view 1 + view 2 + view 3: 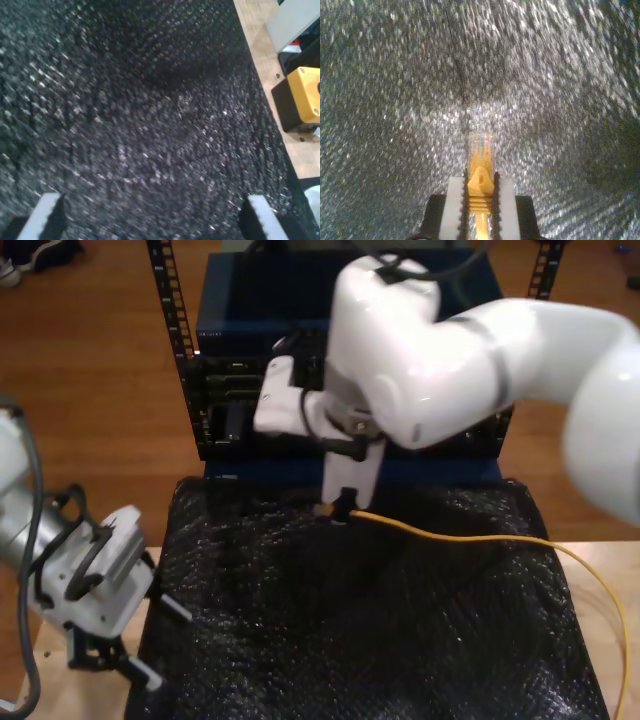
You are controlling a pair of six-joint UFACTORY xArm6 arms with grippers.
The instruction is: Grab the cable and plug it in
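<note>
Holding the cable (480,180) tight near its tip, my second gripper (480,200) has its two white pads (454,207) squeezed on the ridged yellow boot just behind the little clear plug (481,145). The plug sticks out past the pads and points over the shiny black mat (395,100).

From the exterior view, the big white arm (440,350) reaches down in the middle, and the cable (470,536) runs away from it as a thin yellow line across the black mat (350,640) toward the exterior view's right, then curves down off the edge. Behind the arm stands a dark rack (230,390) with rows of equipment. I guess the plug goes in there, but the socket is too small and dark to pick out.

My first gripper (150,220) hangs over the mat with its two pads far apart and nothing between them. A yellow and black box (300,100) sits on the wood beside the mat.

The cable looks light and bendy, so the long part will flop and drag along behind. The plug looks like thin clear plastic, so it could snap or bend if it gets pushed in crooked. The boot looks like the best place to hold, since it is thicker and has ridges, so it should not slip much. Holding this close to the tip should keep the plug from wobbling
</note>
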